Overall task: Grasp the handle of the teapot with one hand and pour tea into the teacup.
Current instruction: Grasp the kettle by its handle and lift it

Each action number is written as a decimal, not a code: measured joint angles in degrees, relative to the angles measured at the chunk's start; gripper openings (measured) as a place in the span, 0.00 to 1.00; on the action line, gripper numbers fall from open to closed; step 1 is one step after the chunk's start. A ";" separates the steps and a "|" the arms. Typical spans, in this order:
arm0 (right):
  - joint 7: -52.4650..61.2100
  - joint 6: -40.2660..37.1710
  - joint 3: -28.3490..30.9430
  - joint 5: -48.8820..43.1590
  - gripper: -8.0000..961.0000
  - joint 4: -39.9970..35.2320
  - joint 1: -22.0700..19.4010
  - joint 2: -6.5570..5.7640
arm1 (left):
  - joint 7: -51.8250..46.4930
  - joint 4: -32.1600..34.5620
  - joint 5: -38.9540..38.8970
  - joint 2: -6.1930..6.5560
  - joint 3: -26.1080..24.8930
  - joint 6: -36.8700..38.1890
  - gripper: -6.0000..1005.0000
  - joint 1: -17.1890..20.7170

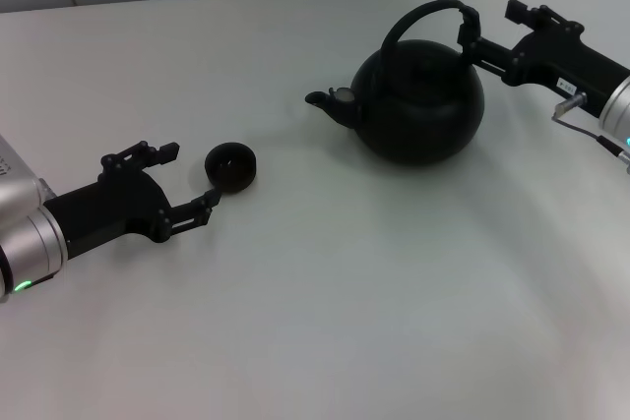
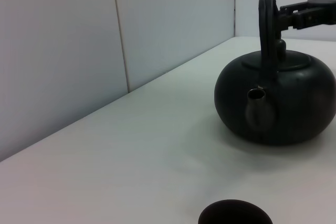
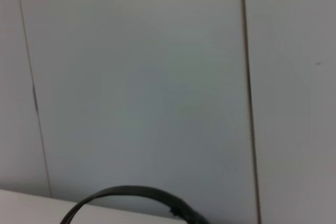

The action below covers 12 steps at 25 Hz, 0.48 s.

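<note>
The matte-black teapot (image 1: 418, 100) stands at the back right of the table, its spout (image 1: 325, 102) pointing left toward the teacup (image 1: 230, 166). The handle (image 1: 418, 15) arches over the pot. My right gripper (image 1: 487, 27) is open at the handle's right end, its lower finger touching or nearly touching the thick ribbed part. My left gripper (image 1: 192, 176) rests open just left of the small dark teacup, holding nothing. In the left wrist view the teapot (image 2: 275, 100) faces the camera, the handle (image 2: 268, 30) shows edge-on, and the teacup's rim (image 2: 235, 213) shows. The right wrist view catches only the handle's arch (image 3: 131, 192).
The white table (image 1: 325, 322) stretches bare in front of the teapot and the teacup. A pale panelled wall (image 2: 79, 51) runs along the table's far edge behind the teapot.
</note>
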 joint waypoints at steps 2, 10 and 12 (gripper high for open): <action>-0.02 0.70 -0.78 -0.01 0.84 0.11 0.28 -0.04 | 0.00 0.00 0.01 0.00 0.00 0.00 0.81 0.01; 0.10 2.51 -1.49 -0.06 0.79 0.12 1.19 0.00 | 0.00 0.00 0.09 -0.03 0.00 0.00 0.81 0.02; 0.12 2.52 -1.55 -0.06 0.77 0.11 1.26 0.00 | 0.00 0.00 0.14 -0.03 0.00 0.01 0.81 0.06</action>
